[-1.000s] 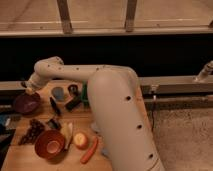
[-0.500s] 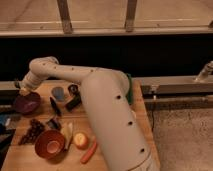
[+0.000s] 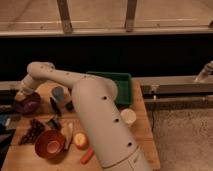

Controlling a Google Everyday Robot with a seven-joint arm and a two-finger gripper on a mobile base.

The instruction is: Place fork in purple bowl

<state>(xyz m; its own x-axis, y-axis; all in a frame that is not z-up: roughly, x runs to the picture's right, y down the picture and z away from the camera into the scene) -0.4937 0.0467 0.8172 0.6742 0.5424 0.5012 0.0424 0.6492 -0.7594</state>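
The purple bowl [image 3: 29, 105] is dark and glossy and stands at the far left of the wooden table. My gripper [image 3: 21, 95] is at the end of the long white arm [image 3: 75, 87]. It hangs right over the bowl's left rim, at or just above it. I see no thin silver fork anywhere; it is hidden or too slight to make out at the gripper.
An orange-red bowl [image 3: 50, 144], dark grapes [image 3: 32, 131], a banana [image 3: 67, 134], an apple [image 3: 80, 141] and a carrot [image 3: 87, 156] lie at the front. A black-handled utensil [image 3: 54, 106], a blue-grey cup [image 3: 58, 92], a white cup [image 3: 128, 116] and a green bin [image 3: 119, 82] stand further back.
The arm has shifted a little left and down, bringing the gripper from above the purple bowl to over its left rim.
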